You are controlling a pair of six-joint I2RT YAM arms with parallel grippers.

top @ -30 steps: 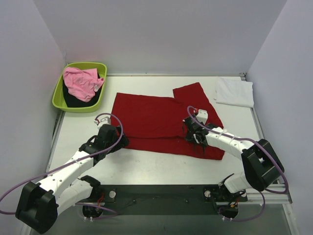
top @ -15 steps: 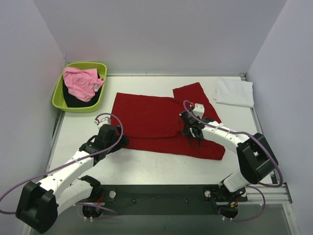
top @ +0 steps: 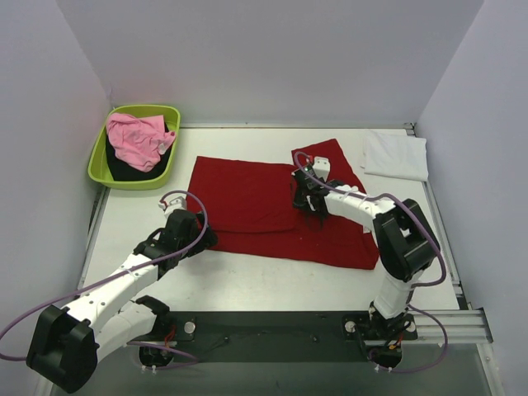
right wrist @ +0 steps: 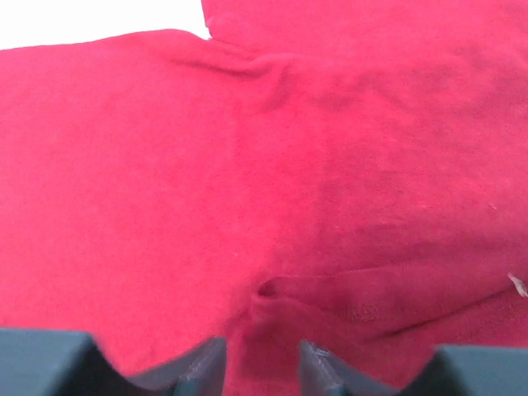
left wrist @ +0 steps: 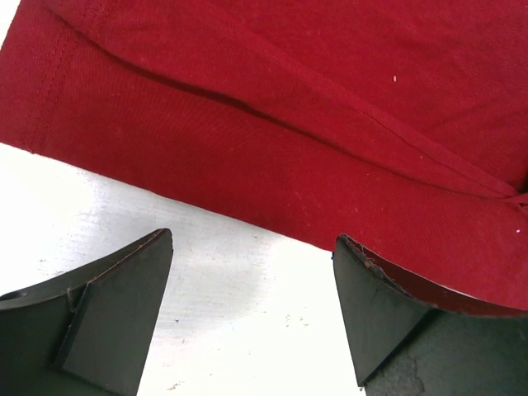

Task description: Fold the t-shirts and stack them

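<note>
We see the deep red t-shirt [top: 247, 198] spread across the white desk [top: 247, 276] — our left claw [left wrist: 252, 247] gapes at its near hem, our right claw [right wrist: 261, 353] opening just above a fold mid-shirt.

A lime-green plastic tub [top: 97, 158] sits at the far left corner of the white table [top: 247, 276], close to the left wall. Pale walls [top: 272, 58] enclose the table on three sides.

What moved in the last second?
The right gripper moved away from its base and leftward over the red t-shirt, opening above a small fold. The left gripper stayed open at the shirt's near edge; the pink t-shirt, green tub and white t-shirt stayed put.
</note>
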